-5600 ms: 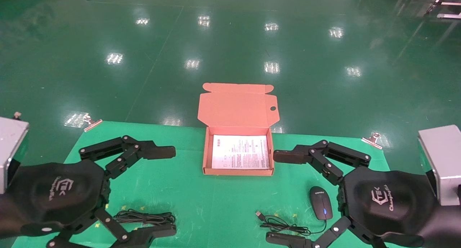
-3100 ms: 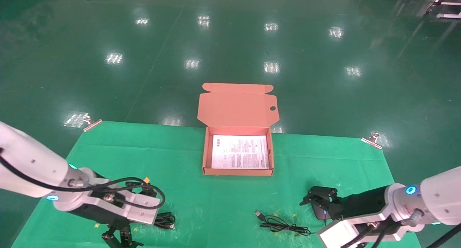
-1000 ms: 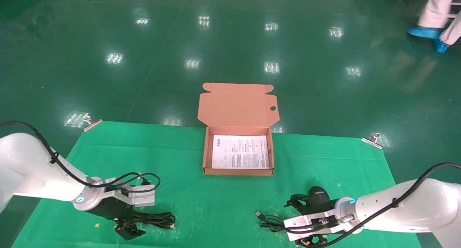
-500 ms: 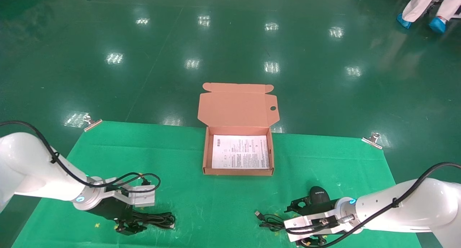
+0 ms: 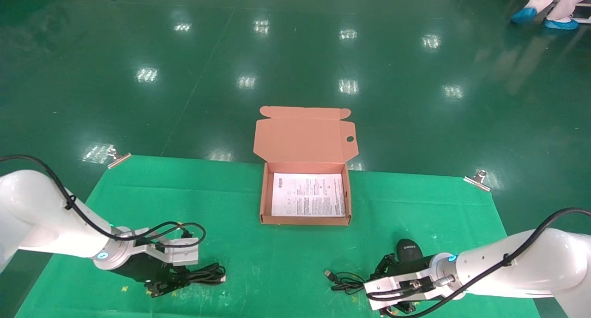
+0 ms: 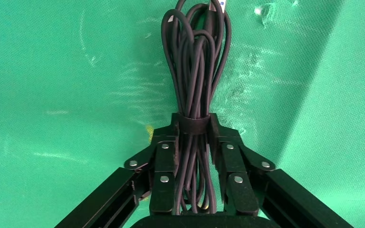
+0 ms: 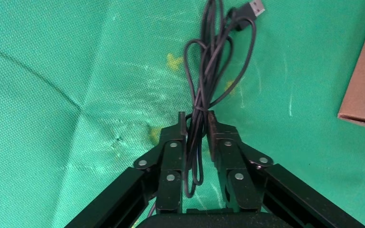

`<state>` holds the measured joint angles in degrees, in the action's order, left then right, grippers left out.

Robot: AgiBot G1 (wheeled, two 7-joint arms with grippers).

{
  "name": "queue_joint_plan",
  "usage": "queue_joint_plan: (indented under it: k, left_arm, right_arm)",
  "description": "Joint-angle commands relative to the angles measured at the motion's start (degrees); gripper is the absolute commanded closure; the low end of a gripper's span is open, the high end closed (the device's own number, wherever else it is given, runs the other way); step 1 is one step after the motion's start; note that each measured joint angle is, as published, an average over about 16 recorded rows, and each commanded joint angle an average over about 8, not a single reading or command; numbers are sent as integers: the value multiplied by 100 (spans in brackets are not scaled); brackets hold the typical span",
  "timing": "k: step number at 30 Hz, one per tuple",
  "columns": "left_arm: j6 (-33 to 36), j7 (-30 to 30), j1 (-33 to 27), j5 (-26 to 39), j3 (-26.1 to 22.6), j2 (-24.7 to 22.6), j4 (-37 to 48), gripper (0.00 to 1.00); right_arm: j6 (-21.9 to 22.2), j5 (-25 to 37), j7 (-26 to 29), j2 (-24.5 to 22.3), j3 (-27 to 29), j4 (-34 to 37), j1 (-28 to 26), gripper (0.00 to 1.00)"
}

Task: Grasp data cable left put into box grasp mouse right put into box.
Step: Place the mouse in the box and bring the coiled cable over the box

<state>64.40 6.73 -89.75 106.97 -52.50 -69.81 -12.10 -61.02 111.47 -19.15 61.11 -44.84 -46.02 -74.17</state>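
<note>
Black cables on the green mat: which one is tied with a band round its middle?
The data cable, held by the left end effector. A dark band cinches its loops; the mouse cord in the right end effector has none, showing a USB plug.

I see my left gripper (image 6: 193, 127) clamped on the data cable (image 6: 195, 76) bundle's strap, over the green mat (image 6: 66, 71).

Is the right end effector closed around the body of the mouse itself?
No, the right end effector pinches the mouse cord, not the mouse.
</note>
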Motion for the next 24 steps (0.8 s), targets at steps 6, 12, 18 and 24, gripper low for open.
queue_joint_plan:
  k: [6,12,18,24]
  left_arm:
    - [-2,0,-3,4,-2,5,-4,100]
    - [198,149,-175,-31,20,194,-226,100]
    - [726,371,-528,-164,110,686,-1094,100]
    - [885,10,-804,-161,203,1146,-2285,100]
  right_arm:
    - [-2,-3,5,-7,4,-2,-6,100]
    - [-52,-244,185,-261,218,-150,-141,100]
    - [-41,-543,709,-744,616,-567,-466,100]
    - [310,-588,1092,-886,945,-802,-954,100]
